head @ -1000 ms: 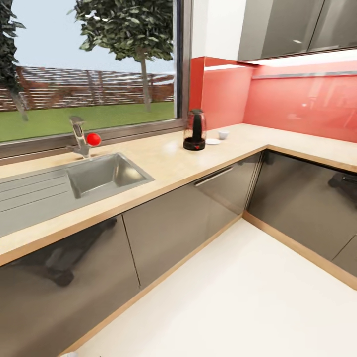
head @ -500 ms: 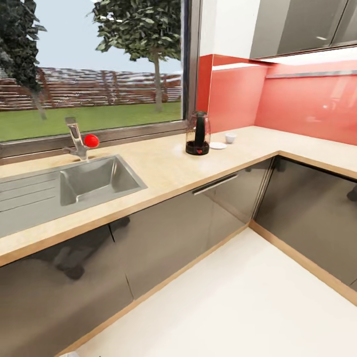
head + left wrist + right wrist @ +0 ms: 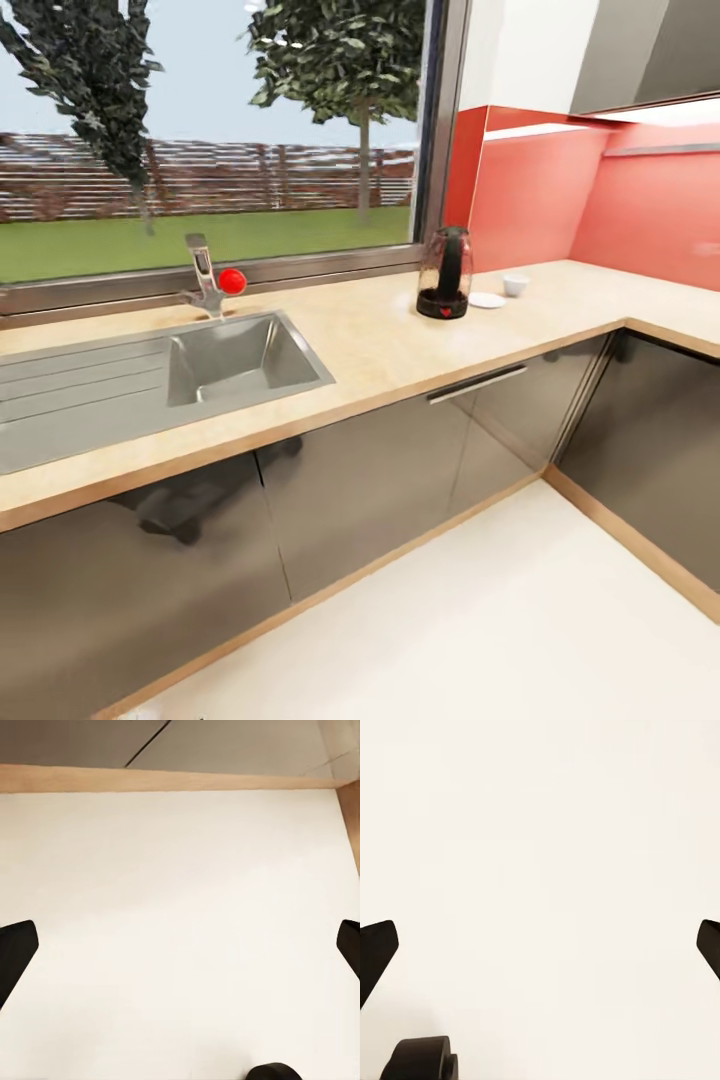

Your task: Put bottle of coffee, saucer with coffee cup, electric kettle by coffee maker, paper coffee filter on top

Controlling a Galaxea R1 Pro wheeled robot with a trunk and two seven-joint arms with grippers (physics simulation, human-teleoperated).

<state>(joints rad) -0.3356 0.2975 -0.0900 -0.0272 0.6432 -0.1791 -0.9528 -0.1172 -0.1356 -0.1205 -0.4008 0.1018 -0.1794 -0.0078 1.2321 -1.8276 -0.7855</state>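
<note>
The electric kettle (image 3: 444, 275), clear glass with a black base and a red switch, stands on the light wood-grain kitchen countertop (image 3: 380, 345) by the window corner. Just to its right lie the white saucer (image 3: 488, 300) and, apart from it, the small white coffee cup (image 3: 516, 285). The coffee maker, the bottle of coffee and the paper coffee filter are out of view. My left gripper (image 3: 180, 945) is open over white floor near a wooden plinth. My right gripper (image 3: 540, 945) is open too, with bare floor between its fingers.
A steel sink (image 3: 240, 355) with a drainer and a tap (image 3: 205, 275) with a red knob sits in the counter's left part. Grey cabinet fronts (image 3: 380, 480) run below, turning a corner at the right. White floor (image 3: 480, 620) lies in front.
The whole head view has shifted: the camera turned left, so the sink, kettle, saucer and cup slid rightward in the picture. The things themselves have not moved.
</note>
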